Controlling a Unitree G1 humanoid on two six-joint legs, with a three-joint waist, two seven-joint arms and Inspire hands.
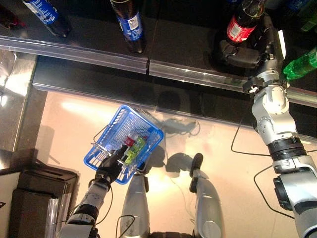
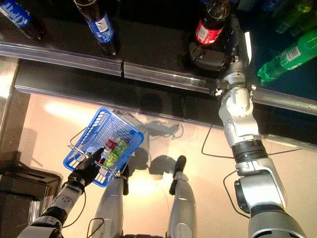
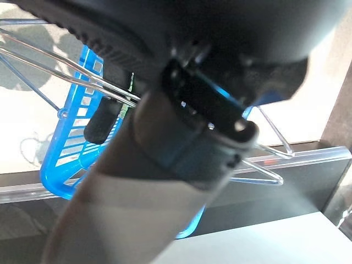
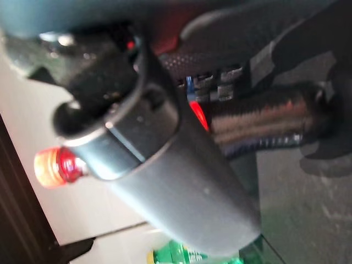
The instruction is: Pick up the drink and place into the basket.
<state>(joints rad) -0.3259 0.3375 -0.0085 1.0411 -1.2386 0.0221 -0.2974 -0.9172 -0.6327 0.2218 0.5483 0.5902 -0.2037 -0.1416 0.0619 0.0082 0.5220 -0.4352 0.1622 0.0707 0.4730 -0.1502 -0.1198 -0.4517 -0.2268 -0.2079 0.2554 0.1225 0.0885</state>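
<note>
Red-label bottle (image 1: 243, 22) top cut off at edge (base hidden by right hand (image 1: 247, 49)).

You are seeing strong overhead light washing out the pale floor (image 1: 74, 124) in both eye views, while the dark shelf (image 1: 99, 44) is staying dim. Glare is running along the shelf's clear front rail (image 1: 198, 74) as a bright line. The blue basket (image 1: 106, 141) is casting a soft shadow beside itself on the floor. In the left wrist view, the left hand (image 3: 181, 104) is filling the frame out of focus, and the floor behind is overexposing. In the right wrist view, the right hand (image 4: 165, 154) is blurring heavily, and a red bottle cap (image 4: 52, 168) is glowing with soft edges.
</note>
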